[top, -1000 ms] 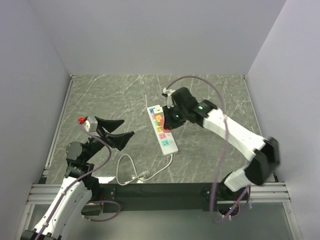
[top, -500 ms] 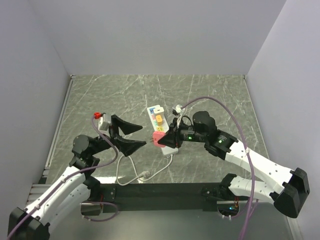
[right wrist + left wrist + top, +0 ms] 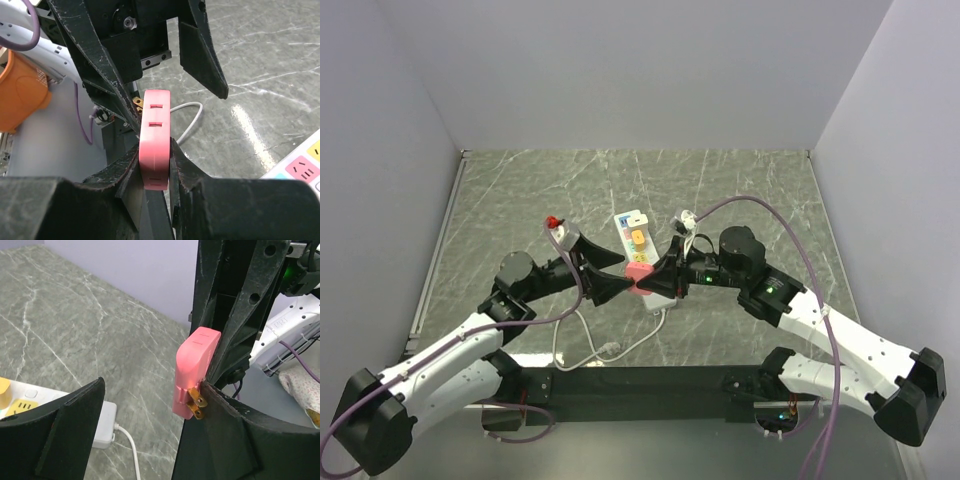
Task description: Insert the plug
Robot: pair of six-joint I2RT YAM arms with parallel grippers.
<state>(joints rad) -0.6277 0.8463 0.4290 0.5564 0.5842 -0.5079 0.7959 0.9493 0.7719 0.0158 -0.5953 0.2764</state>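
The left claw (image 3: 618, 284) is wide open and holds nothing. It has a finger on each side of the pink plug (image 3: 638, 279). The plug hangs in the air over the middle of the counter, pinched tight by the right claw (image 3: 658, 279). I think it is being passed across. The white power strip (image 3: 636, 238) lies just behind. Its cord (image 3: 608, 349) curls toward the near edge, in nobody's way.
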